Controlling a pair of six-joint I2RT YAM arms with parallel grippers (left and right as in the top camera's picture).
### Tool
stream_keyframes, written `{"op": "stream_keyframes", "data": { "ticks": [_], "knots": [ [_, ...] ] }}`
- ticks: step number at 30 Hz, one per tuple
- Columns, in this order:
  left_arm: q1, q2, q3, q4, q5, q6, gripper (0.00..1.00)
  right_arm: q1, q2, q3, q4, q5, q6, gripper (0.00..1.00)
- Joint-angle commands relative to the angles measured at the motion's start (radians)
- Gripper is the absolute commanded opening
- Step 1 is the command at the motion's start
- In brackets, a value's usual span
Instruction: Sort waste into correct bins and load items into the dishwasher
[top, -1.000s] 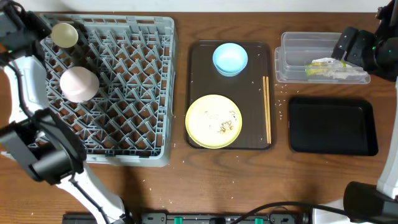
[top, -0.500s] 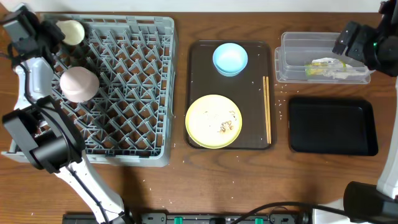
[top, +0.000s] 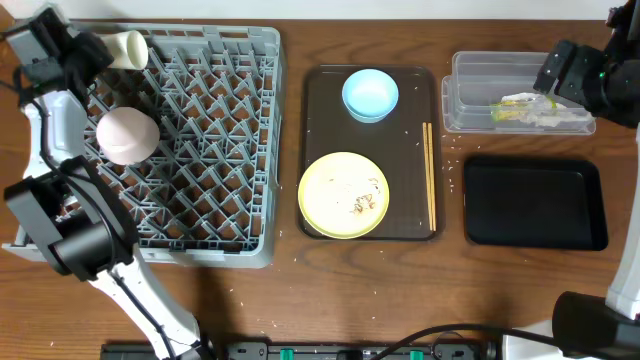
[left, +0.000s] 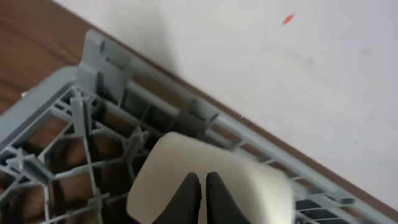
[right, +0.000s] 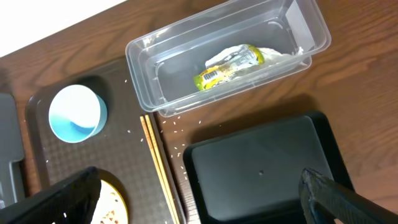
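The left gripper (left: 202, 183), jaws pinched shut, apparently on its rim, holds the white cup (top: 127, 48) on its side at the far left corner of the grey rack (top: 200, 150). It is best turned mouth-down between pegs before release. The right gripper (right: 199, 193) hangs with jaws wide, empty. There is one cup, one white bowl (top: 127, 135), one blue bowl (top: 370, 93), one yellow plate (top: 344, 195), one wrapper (right: 230, 65) in the one clear tub (top: 470, 75), and one black tray (top: 535, 203).
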Motion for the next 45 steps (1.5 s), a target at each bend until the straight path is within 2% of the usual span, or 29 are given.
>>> {"op": "stream_keyframes", "data": {
  "ticks": [1, 6, 13, 18, 24, 32, 45],
  "knots": [
    [-0.024, -0.059, 0.003, -0.008, 0.021, -0.001, 0.08, 0.002, 0.002, 0.001, -0.002, -0.003, 0.010, 0.99],
    [-0.080, -0.059, 0.003, -0.064, -0.001, 0.108, 0.08, 0.002, 0.002, 0.001, -0.004, -0.003, 0.010, 0.99],
    [-0.132, -0.059, 0.004, -0.065, -0.122, 0.172, 0.08, 0.002, 0.002, 0.001, -0.005, -0.003, 0.009, 0.99],
    [-0.132, -0.064, 0.021, -0.005, -0.131, 0.171, 0.08, 0.002, 0.002, 0.001, -0.011, 0.005, -0.017, 0.99],
    [-0.134, -0.049, 0.021, -0.009, -0.146, 0.172, 0.08, 0.001, 0.002, 0.001, -0.009, 0.028, -0.016, 0.99],
    [-0.142, 0.011, 0.021, -0.094, -0.136, 0.167, 0.08, 0.001, 0.002, 0.001, 0.004, 0.038, -0.017, 0.99],
    [-0.178, 0.011, 0.021, -0.149, -0.031, 0.169, 0.08, 0.001, 0.002, 0.001, 0.004, 0.038, -0.016, 0.99]
  ]
}}
